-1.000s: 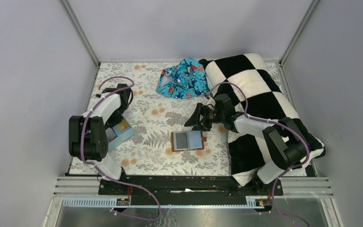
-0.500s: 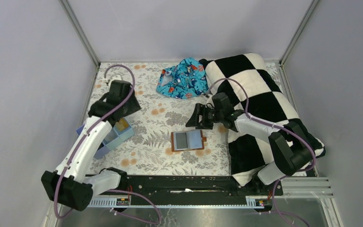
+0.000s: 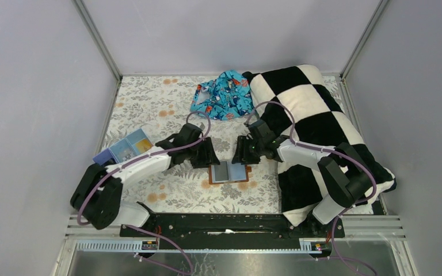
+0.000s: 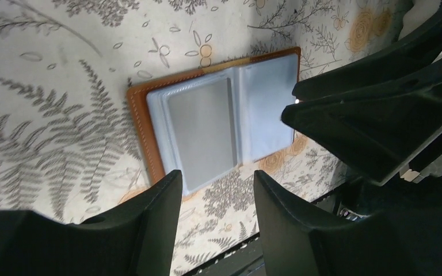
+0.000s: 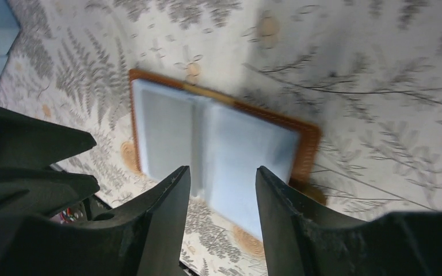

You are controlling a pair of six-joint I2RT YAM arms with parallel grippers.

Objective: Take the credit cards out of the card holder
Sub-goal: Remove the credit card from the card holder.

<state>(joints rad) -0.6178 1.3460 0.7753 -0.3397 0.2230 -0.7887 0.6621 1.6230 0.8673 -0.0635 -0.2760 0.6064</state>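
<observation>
The card holder (image 3: 210, 172) lies open and flat on the floral cloth, brown rim around clear sleeves. It holds the credit cards: a grey one (image 3: 221, 171) shows on the left, with a bare pale blue sleeve (image 3: 239, 169) on the right. My left gripper (image 3: 210, 160) hovers open at its far left edge. My right gripper (image 3: 240, 158) hovers open at its far right edge. In the left wrist view the holder (image 4: 140, 123) lies just beyond my open left gripper (image 4: 216, 178). In the right wrist view the holder (image 5: 308, 144) lies under my open right gripper (image 5: 223, 172). Both are empty.
A light-blue compartment box (image 3: 124, 148) stands at the left. A black-and-white checked blanket (image 3: 316, 115) covers the right side under my right arm. A blue patterned cloth (image 3: 223, 95) lies at the back. The two grippers are close together above the holder.
My left arm has swung from the blue box at the far left over to the card holder. My right gripper has come down closer to the holder.
</observation>
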